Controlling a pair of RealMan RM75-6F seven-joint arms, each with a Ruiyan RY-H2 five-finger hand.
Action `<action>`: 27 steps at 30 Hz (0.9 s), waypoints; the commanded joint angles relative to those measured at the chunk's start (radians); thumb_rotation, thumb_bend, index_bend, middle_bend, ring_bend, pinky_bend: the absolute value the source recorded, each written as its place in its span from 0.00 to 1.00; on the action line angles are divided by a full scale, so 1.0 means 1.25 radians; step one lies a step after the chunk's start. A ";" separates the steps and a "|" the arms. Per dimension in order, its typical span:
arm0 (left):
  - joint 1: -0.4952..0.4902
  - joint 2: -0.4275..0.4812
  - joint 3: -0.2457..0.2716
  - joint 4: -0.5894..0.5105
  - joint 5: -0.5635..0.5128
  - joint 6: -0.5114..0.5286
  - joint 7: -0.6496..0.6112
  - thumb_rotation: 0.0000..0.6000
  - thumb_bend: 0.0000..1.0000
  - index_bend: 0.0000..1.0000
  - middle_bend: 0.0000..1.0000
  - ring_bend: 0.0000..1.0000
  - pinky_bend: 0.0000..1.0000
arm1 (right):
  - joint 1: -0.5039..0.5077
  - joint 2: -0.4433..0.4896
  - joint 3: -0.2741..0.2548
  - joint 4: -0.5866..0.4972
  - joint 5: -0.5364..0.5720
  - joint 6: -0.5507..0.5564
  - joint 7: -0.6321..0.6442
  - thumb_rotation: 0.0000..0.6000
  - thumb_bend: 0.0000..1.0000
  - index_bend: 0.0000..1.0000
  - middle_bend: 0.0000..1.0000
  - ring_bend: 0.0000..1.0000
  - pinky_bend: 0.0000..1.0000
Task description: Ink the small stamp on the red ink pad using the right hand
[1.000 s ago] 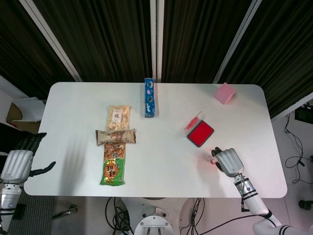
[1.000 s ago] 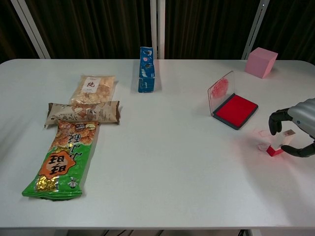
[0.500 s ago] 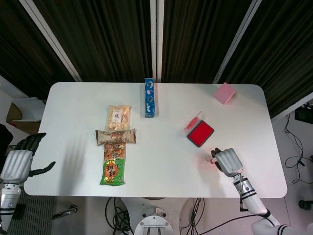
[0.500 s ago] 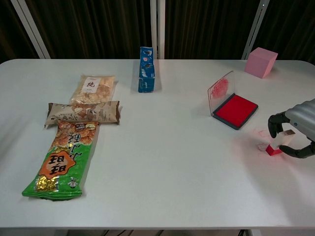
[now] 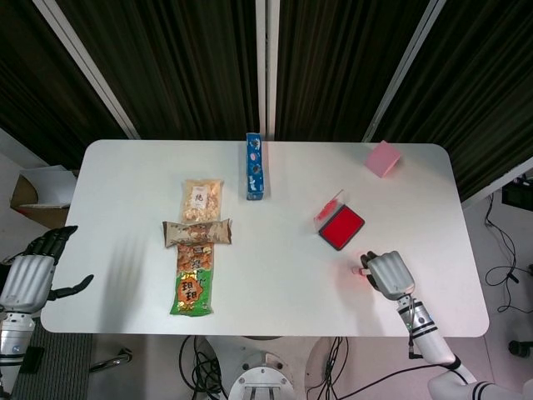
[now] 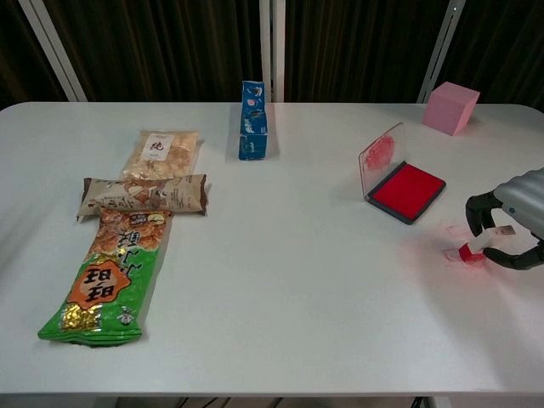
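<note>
Early going: right hand [image 6: 512, 228] curled around the small stamp [image 6: 486, 245] near the table's [image 6: 280, 280] right edge, apparently gripping it, just short of the open red ink pad [image 6: 408, 190]; inking not yet done.

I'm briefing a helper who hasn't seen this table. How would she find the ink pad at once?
Start at the pink cube in the white table's far right corner, then come toward the right hand. Between them lies the ink pad: the only flat dark tray filled bright red, its clear lid standing open.
</note>
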 commanded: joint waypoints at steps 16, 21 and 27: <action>-0.003 -0.003 0.000 -0.001 -0.005 -0.009 0.003 0.72 0.17 0.11 0.13 0.12 0.21 | 0.213 0.116 0.164 -0.151 0.206 -0.294 -0.101 1.00 0.33 0.57 0.53 0.83 1.00; -0.006 -0.001 -0.001 0.001 -0.008 -0.016 0.002 0.71 0.17 0.11 0.13 0.12 0.21 | 0.263 0.091 0.183 -0.130 0.277 -0.341 -0.152 1.00 0.33 0.57 0.53 0.83 1.00; -0.011 -0.002 -0.005 0.005 -0.011 -0.021 -0.001 0.71 0.17 0.11 0.13 0.12 0.21 | 0.291 0.051 0.173 -0.084 0.307 -0.347 -0.176 1.00 0.34 0.57 0.53 0.83 1.00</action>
